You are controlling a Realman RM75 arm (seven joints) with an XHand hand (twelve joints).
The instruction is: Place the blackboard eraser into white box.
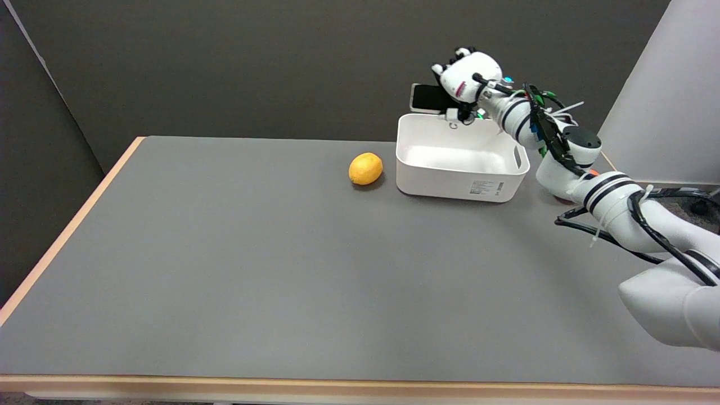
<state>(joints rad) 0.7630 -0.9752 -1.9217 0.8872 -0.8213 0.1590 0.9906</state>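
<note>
My right hand (469, 81) hangs in the air above the back left corner of the white box (458, 163). It grips the blackboard eraser (428, 98), a flat block with a black face and a white rim that sticks out to the left of the fingers. The eraser is held clear of the box, above its far rim. The box stands on the grey table at the back right, and its inside looks bare.
A yellow lemon (365, 168) lies on the table just left of the box. My right arm (596, 191) crosses behind and right of the box, hiding most of an orange object (594, 171) there. The table's far edge runs behind the box.
</note>
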